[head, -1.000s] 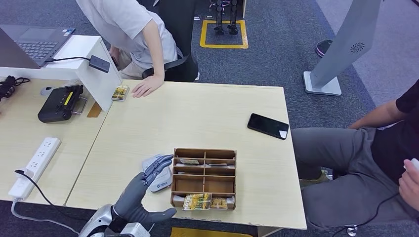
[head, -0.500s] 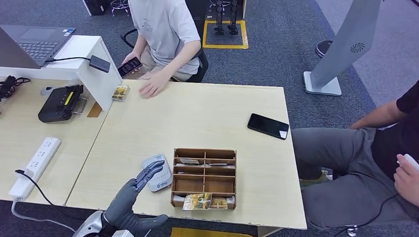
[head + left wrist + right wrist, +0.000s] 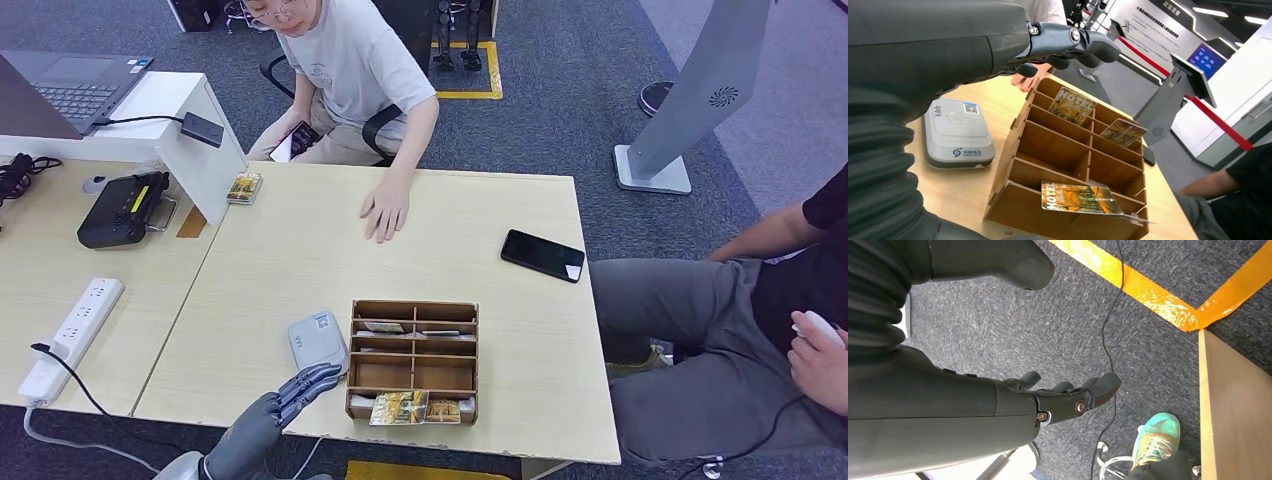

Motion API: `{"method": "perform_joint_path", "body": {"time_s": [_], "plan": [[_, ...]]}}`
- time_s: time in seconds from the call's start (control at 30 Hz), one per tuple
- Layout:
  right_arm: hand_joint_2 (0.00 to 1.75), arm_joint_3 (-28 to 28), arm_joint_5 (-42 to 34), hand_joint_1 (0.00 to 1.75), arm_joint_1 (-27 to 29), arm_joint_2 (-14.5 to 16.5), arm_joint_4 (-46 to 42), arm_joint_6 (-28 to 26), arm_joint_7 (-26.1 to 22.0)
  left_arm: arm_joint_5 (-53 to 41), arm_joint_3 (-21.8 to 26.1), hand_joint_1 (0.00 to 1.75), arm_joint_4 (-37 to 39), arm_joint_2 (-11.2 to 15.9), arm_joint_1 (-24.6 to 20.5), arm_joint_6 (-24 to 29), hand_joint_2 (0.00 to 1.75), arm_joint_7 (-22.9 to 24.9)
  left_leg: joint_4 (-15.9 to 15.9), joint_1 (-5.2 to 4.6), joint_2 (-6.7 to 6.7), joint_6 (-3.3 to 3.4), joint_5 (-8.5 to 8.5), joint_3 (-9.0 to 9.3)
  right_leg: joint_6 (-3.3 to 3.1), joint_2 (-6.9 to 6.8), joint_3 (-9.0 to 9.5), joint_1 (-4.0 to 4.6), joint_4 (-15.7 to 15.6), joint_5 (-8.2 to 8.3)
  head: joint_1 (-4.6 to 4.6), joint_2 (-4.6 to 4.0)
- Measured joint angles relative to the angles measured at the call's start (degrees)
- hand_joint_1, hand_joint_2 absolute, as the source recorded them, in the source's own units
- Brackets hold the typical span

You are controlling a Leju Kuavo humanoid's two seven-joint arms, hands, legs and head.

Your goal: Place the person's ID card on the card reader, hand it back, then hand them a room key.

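The grey-white card reader (image 3: 318, 340) lies near the table's front edge, left of a wooden divided box (image 3: 413, 360). Room key cards with a yellow hotel print (image 3: 400, 408) stick out of the box's front slot. My left hand (image 3: 285, 405) hovers at the front edge just below the reader, fingers apart and empty. The left wrist view has that hand (image 3: 1063, 42) above the reader (image 3: 958, 132) and the box (image 3: 1068, 165), with a key card (image 3: 1078, 197) in front. A person in a grey shirt lays a flat hand (image 3: 385, 212) on the far table. My right hand (image 3: 1068, 400) hangs empty over the carpet.
A black phone (image 3: 542, 255) lies at the table's right. A second person (image 3: 740, 310) sits close to the right edge. On the left desk are a power strip (image 3: 70, 338), a black device (image 3: 122, 208) and a laptop (image 3: 60, 90). A small card stack (image 3: 243, 187) sits by the white partition.
My left hand has drawn back from over the reader to the table's front edge. The person has sat up and moved a hand from the far left corner to the far middle.
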Motion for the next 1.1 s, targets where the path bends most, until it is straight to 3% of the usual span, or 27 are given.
{"method": "perform_joint_path", "body": {"time_s": [0.57, 1.1], "plan": [[1.75, 1.11, -0.17, 0.00, 0.00, -0.02, -0.14, 0.21, 0.71, -9.10, -5.03, 0.00, 2.75, 0.24, -1.05, 7.45, 1.75, 4.19, 0.00, 0.00, 0.00, 0.00, 0.00, 0.00, -0.01, 0.01, -0.02, 0.00, 0.00, 0.00, 0.00, 0.00], [1.75, 1.47, -0.25, 0.00, 0.03, -0.02, -0.37, 0.35, 1.05, -13.42, -10.24, 0.00, 7.44, -1.82, -3.59, 11.94, 1.75, 8.10, 0.00, 0.00, 0.00, 0.00, 0.00, 0.01, -0.01, 0.01, 0.00, 0.00, 0.00, 0.00, 0.00, 0.00]]}}
